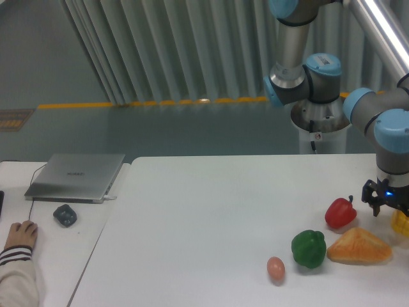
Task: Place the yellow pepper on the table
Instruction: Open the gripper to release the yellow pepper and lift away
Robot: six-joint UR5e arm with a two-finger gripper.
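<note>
The yellow pepper [401,224] shows only as a glossy yellow patch at the right edge of the frame, cut off by the border, just right of the red pepper [340,213] and above the bread. My gripper [390,206] hangs directly over it, its dark fingers [372,199] reaching down toward the pepper's top. The fingertips are partly out of frame, so I cannot tell whether they grip the pepper or whether it rests on the white table [211,217].
On the table's right side lie a green pepper [308,248], an orange-tan triangular bread [358,247] and a small egg [275,268]. On the left, a smaller desk holds a grey laptop [77,176], a dark mouse [64,214] and a person's hand [21,235].
</note>
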